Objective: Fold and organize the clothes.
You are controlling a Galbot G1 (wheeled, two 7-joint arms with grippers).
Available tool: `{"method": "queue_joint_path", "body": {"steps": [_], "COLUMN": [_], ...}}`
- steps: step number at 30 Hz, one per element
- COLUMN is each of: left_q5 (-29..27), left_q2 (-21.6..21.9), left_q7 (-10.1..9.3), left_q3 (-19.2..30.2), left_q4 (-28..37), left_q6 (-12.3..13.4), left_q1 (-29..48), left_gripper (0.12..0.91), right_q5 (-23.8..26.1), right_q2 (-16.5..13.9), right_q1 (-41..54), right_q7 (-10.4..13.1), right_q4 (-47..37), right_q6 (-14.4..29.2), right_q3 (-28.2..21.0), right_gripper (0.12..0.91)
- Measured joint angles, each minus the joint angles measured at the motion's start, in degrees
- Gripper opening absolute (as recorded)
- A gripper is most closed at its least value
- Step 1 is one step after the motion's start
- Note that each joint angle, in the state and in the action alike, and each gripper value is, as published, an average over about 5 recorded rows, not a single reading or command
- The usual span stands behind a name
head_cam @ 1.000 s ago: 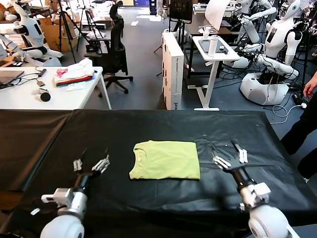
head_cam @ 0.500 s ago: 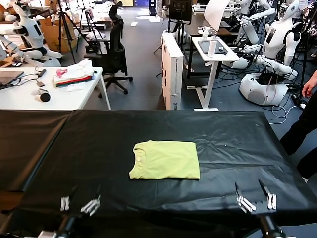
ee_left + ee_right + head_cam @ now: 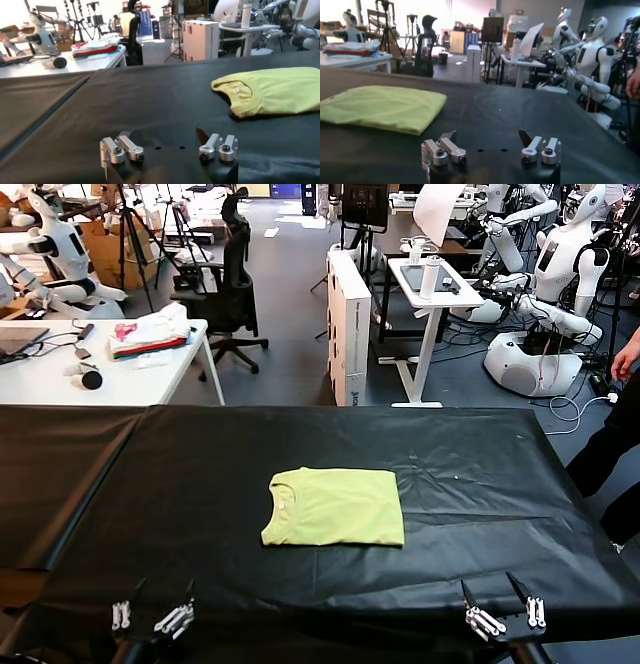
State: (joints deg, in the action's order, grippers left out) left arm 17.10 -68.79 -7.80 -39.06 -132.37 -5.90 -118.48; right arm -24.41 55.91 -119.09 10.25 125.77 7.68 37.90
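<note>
The lime yellow-green T-shirt (image 3: 335, 506) lies folded into a neat rectangle in the middle of the black table (image 3: 450, 454), its ribbed neck toward the left. It also shows in the left wrist view (image 3: 272, 90) and the right wrist view (image 3: 380, 107). My left gripper (image 3: 152, 616) is open and empty at the table's front edge, left of the shirt and well clear of it. My right gripper (image 3: 502, 614) is open and empty at the front edge on the right, also clear of the shirt. Both show open in their wrist views, left (image 3: 167, 147) and right (image 3: 490, 147).
A white desk (image 3: 100, 369) behind the table at the left holds a heap of white, pink and red fabric (image 3: 150, 332). An office chair (image 3: 232, 294), a white cabinet (image 3: 350, 324), other robots (image 3: 560, 274) and a person (image 3: 620, 424) at the right edge stand beyond.
Both grippers have drawn back from beside the shirt toward the table's front edge and sit low at the bottom of the head view. The shirt has not moved.
</note>
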Motion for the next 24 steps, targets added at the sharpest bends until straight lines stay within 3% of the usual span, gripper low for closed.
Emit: {"method": "queue_joint_path", "body": {"steps": [6, 24], "left_q5": [-0.14, -0.40], "left_q2": [0.52, 1.02], "left_q7": [1.30, 1.84], "left_q3": [0.22, 0.30], "left_q4": [0.57, 1.64], "left_q6": [-0.12, -0.59], "left_q1": [0.49, 0.57], "left_gripper": [0.907, 0.907], "right_q5": [-0.34, -2.00], "right_q2": [0.22, 0.38], "right_q1": [0.89, 1.56], "right_q7": [-0.07, 0.25], "right_q4": [-0.01, -0.59], "right_q6": [-1.12, -1.94], "right_q3": [-0.83, -1.01], "right_gripper": [0.907, 0.907]}}
